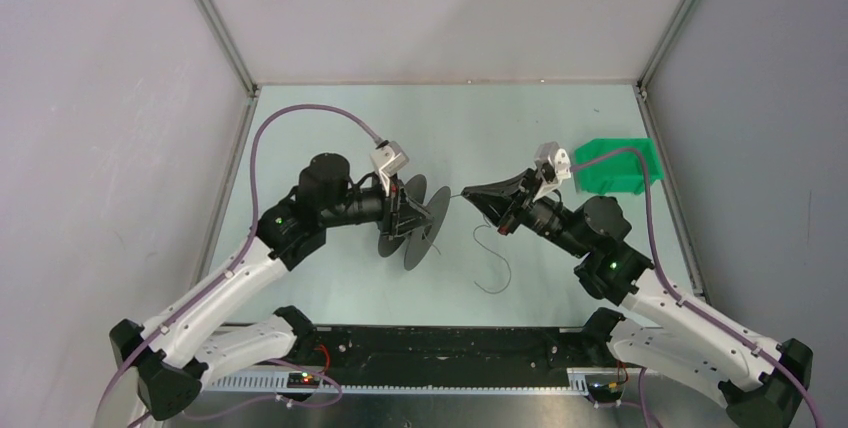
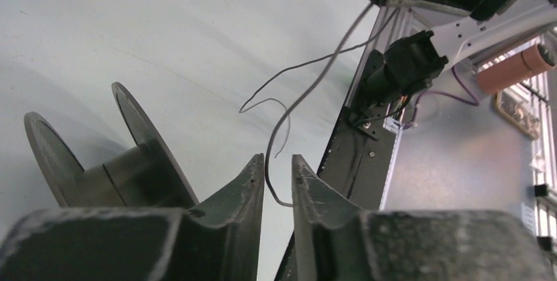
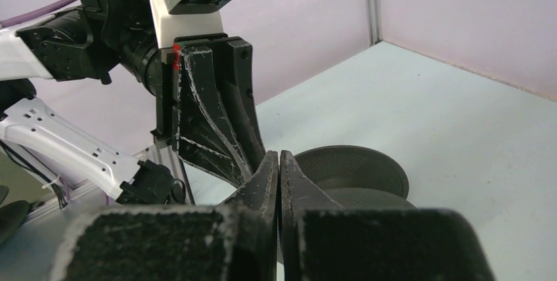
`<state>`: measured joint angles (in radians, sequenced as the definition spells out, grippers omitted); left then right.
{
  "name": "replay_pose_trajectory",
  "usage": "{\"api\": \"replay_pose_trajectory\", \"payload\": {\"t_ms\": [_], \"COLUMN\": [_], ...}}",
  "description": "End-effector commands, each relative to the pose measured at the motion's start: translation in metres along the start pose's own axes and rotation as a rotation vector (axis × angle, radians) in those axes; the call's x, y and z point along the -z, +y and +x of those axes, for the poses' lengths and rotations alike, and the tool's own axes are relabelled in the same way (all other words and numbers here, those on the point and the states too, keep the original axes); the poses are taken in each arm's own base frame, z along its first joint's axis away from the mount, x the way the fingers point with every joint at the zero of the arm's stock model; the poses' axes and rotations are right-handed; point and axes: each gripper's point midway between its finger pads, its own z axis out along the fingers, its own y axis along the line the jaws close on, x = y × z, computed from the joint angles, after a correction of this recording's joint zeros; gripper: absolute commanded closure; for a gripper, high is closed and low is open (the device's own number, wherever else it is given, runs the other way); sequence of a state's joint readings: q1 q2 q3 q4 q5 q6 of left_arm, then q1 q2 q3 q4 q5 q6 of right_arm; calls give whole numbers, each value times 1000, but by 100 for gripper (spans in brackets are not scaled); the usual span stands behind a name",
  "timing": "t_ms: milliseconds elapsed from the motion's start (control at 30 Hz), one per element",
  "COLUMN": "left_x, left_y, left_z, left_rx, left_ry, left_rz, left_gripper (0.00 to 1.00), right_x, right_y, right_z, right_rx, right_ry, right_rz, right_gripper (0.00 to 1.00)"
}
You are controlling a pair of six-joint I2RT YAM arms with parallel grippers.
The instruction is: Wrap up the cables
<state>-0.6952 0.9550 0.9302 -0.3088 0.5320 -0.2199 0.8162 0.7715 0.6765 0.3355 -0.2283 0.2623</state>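
1. The dark grey spool sits left of centre in the overhead view, flanges upright and hub exposed, likely so that wire can be laid onto it.
2. The left gripper is just beside the spool. Its fingers are narrowly apart and clasp nothing I can see.
3. At centre, the thin grey wire runs past those fingers, with its slack looped on the counter.
4. The right gripper has its fingers pressed together, apparently pinching the wire to feed it.
5. The green bin stands well apart, upper right.
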Motion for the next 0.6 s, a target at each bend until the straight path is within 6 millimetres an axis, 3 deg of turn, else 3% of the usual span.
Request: {"api": "replay_pose_trajectory", "payload": {"t_ms": [0,67,100,167,200,300,467,567], "left_x": [-1,1,1,4,7,13,20,21], "left_y": [-11,-11,-8,-4,-4,4,7,9], "left_z": [-6,-7,-8,-11,-12,-16,-18,-18], "left_rx": [-13,-22,-28,-44,-52,-78,-103,-104], "left_ry": [-16,-23,-28,-48,-59,-90,-113,-114], "left_rz": [60,56,41,8,-3,-61,-92,-109], "left_gripper": [81,97,99,100,100,100,100,100], "right_x": [2,5,7,11,13,18,14,4], "right_y": [-8,-14,-17,-24,-29,-34,-22,-10], "right_z": [-13,-5,4,13,14,10,10,25], "right_rx": [13,24,46,101,124,205,277,301], "right_ry": [-54,-22,16,61,75,110,152,189], "right_rz": [53,74,84,95,106,83,-82,-193], "right_gripper": [100,94,90,71,57,41,35,36]}}
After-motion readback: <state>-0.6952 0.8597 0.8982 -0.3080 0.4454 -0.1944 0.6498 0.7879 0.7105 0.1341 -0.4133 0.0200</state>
